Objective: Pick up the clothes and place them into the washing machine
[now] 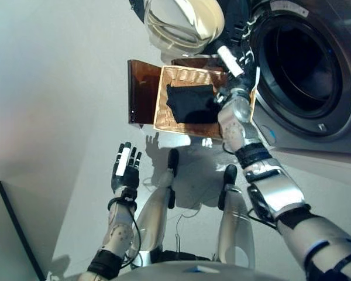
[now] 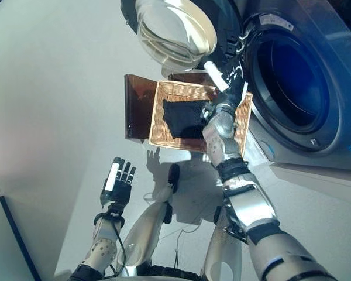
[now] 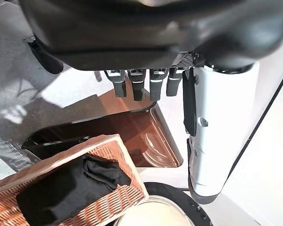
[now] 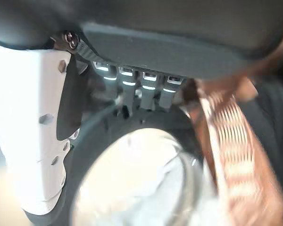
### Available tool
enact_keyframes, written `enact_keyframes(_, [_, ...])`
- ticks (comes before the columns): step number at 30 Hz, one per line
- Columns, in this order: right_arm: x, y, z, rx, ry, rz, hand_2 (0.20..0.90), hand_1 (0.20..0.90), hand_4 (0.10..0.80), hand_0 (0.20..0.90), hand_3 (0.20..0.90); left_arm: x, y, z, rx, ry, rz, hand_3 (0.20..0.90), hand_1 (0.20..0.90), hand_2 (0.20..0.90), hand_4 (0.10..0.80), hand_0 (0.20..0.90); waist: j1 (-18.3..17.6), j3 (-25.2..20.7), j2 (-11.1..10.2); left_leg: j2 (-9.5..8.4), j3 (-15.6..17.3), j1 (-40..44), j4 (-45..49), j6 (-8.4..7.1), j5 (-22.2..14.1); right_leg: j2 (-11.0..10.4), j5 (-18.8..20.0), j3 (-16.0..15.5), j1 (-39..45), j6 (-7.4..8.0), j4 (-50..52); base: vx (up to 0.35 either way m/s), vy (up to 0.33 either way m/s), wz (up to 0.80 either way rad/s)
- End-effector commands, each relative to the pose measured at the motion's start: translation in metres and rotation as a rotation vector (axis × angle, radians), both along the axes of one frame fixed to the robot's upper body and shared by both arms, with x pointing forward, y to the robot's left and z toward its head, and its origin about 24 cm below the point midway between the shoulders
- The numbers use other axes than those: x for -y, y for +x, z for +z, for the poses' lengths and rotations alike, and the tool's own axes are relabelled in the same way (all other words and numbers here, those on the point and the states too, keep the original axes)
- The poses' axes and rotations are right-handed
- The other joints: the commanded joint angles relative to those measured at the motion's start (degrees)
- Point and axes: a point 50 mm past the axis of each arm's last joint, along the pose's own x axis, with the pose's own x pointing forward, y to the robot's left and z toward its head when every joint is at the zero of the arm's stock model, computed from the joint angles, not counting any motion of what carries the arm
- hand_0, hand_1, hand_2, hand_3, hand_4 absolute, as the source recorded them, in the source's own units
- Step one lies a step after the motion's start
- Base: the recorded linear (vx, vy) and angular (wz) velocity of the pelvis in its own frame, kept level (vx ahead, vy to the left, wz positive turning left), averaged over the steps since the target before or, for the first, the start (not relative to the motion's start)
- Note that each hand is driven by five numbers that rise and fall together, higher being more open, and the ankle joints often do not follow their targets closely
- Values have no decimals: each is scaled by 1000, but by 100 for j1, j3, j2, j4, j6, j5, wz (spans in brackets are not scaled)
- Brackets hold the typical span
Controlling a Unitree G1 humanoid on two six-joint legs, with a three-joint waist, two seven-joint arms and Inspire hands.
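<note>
A black garment lies bunched in a wicker basket on the floor, in front of the washing machine. The machine's drum opening is dark and its round glass door hangs open beyond the basket. My right hand hovers above the basket's right edge, beside the drum opening; its fingers are straight and hold nothing. My left hand is raised over the floor, short of the basket, open and empty. The left wrist view shows the garment past its fingers.
A brown glossy tray lies against the basket's left side, also in the left wrist view. Pale floor spreads to the left. A dark line marks an edge at the lower left.
</note>
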Motion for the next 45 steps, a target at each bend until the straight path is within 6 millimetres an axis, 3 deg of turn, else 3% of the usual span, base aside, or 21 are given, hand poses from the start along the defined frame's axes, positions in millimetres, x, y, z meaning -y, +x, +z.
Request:
enact_keyframes(1, [-4,-6,49,202,-531,-106,900,900,800,900,900,-29,-1,29,173,93,102,900,900,900,800,900,61,-72,-210,94,134,-80,541,-417,-630,-114,376,160,452,-39,-1031,0,0,0])
enact_keyframes(2, [1,-4,51,198,-658,-153,900,900,800,900,900,-30,-1,30,187,110,95,900,900,900,800,900,90,-79,-204,101,112,-109,539,-419,-613,-114,396,153,427,-35,-1031,0,0,0])
enact_keyframes(3, [1,-4,51,198,-658,-153,900,900,800,900,900,-30,-1,30,187,110,95,900,900,900,800,900,91,-82,-205,102,113,-112,539,-419,-612,-113,398,154,424,-35,-1033,0,0,0])
enact_keyframes(4, [14,1,56,164,-977,-262,900,900,800,900,900,-32,-1,33,213,128,82,900,900,900,800,900,138,-71,-187,97,77,-157,540,-426,-595,-120,399,128,400,-23,-1021,0,0,0])
enact_keyframes(9, [31,13,52,46,-1519,-376,900,900,800,900,900,-33,3,37,245,153,55,900,900,900,800,900,257,-71,-167,73,-35,-275,511,-441,-542,-142,402,59,301,-3,-966,-5,-12,8])
enact_keyframes(17, [39,18,37,-45,-2020,-398,900,900,800,900,900,-29,8,40,278,162,33,900,900,900,800,900,395,-71,-148,44,-156,-452,442,-470,-456,-190,402,-58,157,29,-907,-6,0,7])
enact_keyframes(24, [25,21,30,-44,-2086,-361,900,900,800,900,900,-27,10,42,284,166,26,900,900,900,800,900,459,-70,-134,29,-231,-624,431,-480,-414,-222,405,-122,37,35,-898,-3,12,7])
enact_keyframes(34, [-2,27,29,-35,-2039,-305,900,900,800,900,900,-28,14,49,307,176,38,900,900,900,800,900,651,-70,-71,-34,-426,-912,391,-487,-319,-302,400,-303,-150,38,-842,-4,1,12])
enact_keyframes(45, [13,30,36,-123,-1960,-340,900,900,800,900,900,-25,16,64,370,189,31,900,900,900,800,900,864,-70,148,-125,-700,-1688,427,-490,-190,-397,350,-542,-811,16,-610,-23,9,16])
